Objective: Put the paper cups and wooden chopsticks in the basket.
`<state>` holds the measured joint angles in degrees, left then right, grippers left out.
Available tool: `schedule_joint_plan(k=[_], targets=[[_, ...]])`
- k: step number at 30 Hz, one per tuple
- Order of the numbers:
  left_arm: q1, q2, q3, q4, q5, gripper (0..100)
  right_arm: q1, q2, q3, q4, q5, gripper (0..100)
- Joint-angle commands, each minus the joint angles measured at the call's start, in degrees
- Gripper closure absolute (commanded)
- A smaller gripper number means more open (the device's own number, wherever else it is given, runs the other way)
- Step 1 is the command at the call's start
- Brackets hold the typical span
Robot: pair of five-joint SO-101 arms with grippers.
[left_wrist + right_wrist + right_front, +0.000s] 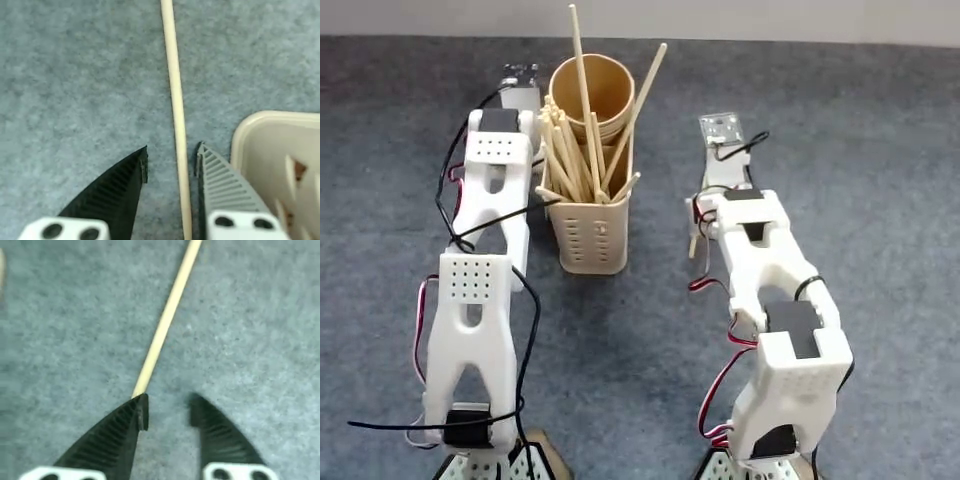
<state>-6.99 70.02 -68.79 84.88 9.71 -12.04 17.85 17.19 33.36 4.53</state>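
White, perforated arm shells [480, 290] stand nearest, over a grey, felt-like surface [880, 150]. Between them a cream plastic basket [590, 240], tall with slotted walls and rounded corners, holds nested tan paper cups [592, 85] and a splayed bundle of pale wooden chopsticks [570, 165]. Just left of the basket's far end, the left pincer [171, 160] has its ribbed jaws apart around a round loose chopstick [175, 100]. The right pincer [167, 407] is also parted; another chopstick [165, 325] lies on the surface, its end meeting one black tip.
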Motion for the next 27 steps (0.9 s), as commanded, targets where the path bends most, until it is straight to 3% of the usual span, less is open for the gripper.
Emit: schedule_joint_plan(k=[1,12,22,27], targets=[[-1.01,1.89,-1.63,1.76,0.53,85,-0.04,-2.51,-0.13,0.4,-0.18,73.9],[-1.01,3.12,-3.12,1.67,0.88,89,-0.92,-2.95,0.31,0.4,-0.79,73.8],[-0.84,3.21,-3.12,1.41,0.62,89,-0.04,-14.55,3.56,-0.22,-13.8,73.8],[-0.84,3.21,-3.03,1.41,0.62,89,-4.7,-13.41,12.53,-11.65,-14.15,73.8]])
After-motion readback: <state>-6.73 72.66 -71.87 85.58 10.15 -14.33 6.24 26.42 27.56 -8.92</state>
